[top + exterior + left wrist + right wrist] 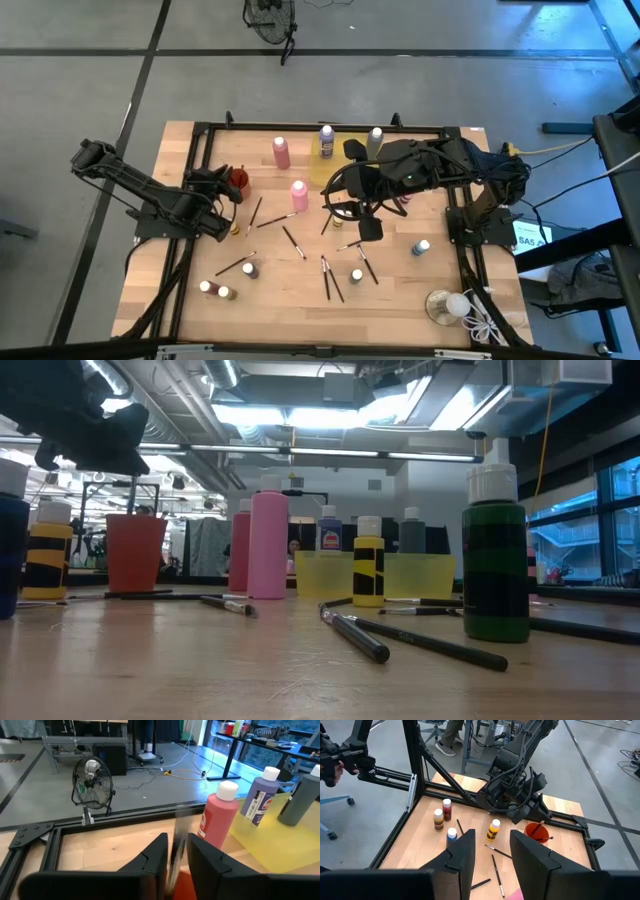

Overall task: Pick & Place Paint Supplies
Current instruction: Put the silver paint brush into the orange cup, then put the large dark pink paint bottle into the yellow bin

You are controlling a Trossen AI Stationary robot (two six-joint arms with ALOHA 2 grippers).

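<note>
My left gripper [232, 190] stands over a red cup [238, 179] at the table's left; a thin blurred paintbrush [176, 851] stands between its nearly shut fingers. The cup [537, 831] holds other brushes. My right gripper [492, 852] is open and empty, high above the table's middle [358, 212]. Several dark paintbrushes [294, 240] lie flat on the wood. Two pink bottles [281, 152] [299, 195] stand upright. A purple bottle [326, 140] and a grey bottle [375, 142] stand on a yellow tray [342, 165]. Small bottles [248, 268] stand near the front. My left gripper has the paintbrush's shaft [175, 862] between its two fingers, which point nearly sideways. The brush stands about upright over the red cup [184, 885]. It is blurred, and which part of the shaft the fingers are on does not show.
A clear round dish with a white ball and cord [447, 305] sits at the front right corner. A black frame [205, 130] runs around the table. In the low view a green bottle [495, 560] and brushes [360, 637] stand near the front edge.
</note>
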